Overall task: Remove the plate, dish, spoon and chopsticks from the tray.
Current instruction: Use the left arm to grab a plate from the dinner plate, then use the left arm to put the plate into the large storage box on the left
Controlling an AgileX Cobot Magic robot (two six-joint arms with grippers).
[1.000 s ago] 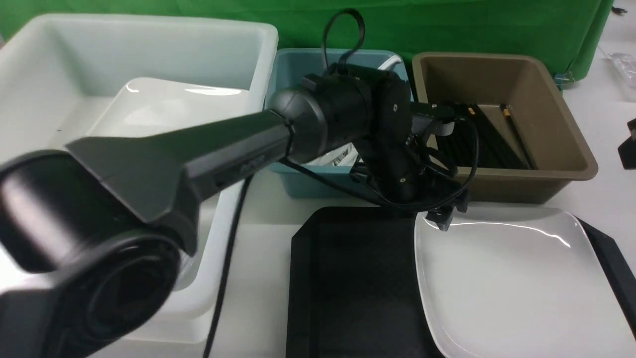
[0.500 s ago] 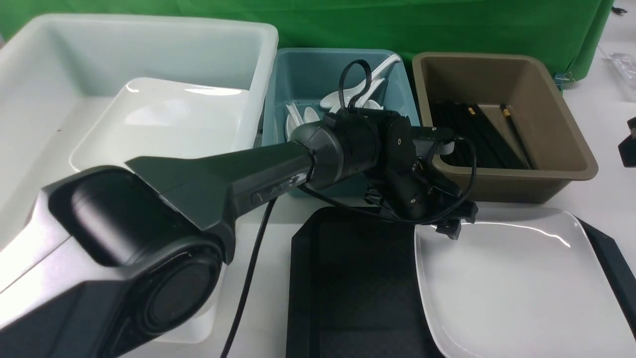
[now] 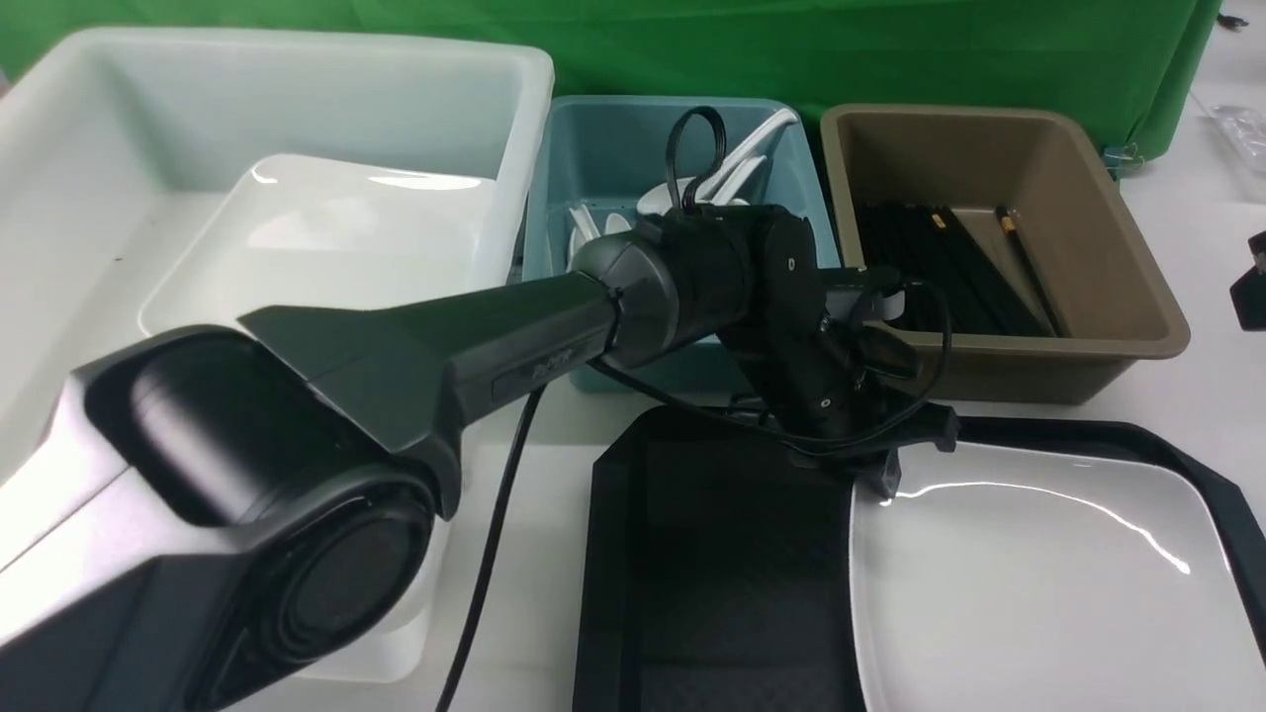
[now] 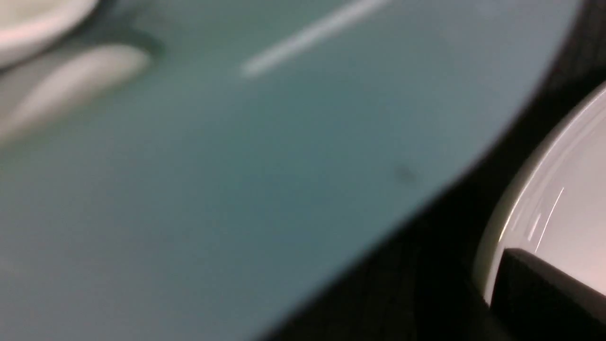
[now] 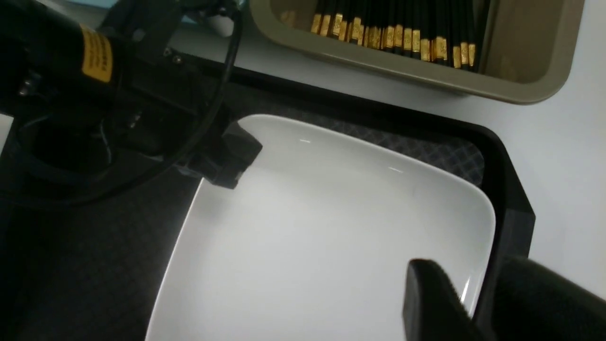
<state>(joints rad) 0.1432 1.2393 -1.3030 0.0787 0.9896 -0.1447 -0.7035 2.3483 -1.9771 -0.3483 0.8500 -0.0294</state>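
The white square plate [image 3: 1039, 593] [image 5: 322, 237] lies on the right half of the black tray [image 3: 712, 554]. My left gripper [image 3: 887, 480] [image 5: 229, 166] is shut on the plate's far left corner, its upper finger [image 4: 544, 284] flat on the rim. My right gripper [image 5: 473, 303] hangs part open high above the table, holding nothing; it does not show in the front view. White spoons [image 3: 673, 198] lie in the teal tub, black chopsticks [image 3: 949, 267] [image 5: 393, 38] in the brown tub.
Behind the tray stand three tubs: a big white one [image 3: 59, 129] holding another white plate [image 3: 326, 237], the teal one [image 3: 791, 148] and the brown one [image 3: 1137, 297]. My left arm [image 3: 445, 346] stretches across the white and teal tubs. The tray's left half holds nothing.
My left gripper came down a little and shut on the plate's corner. The plate has shifted right and nearer, so the tray's far rim now shows.
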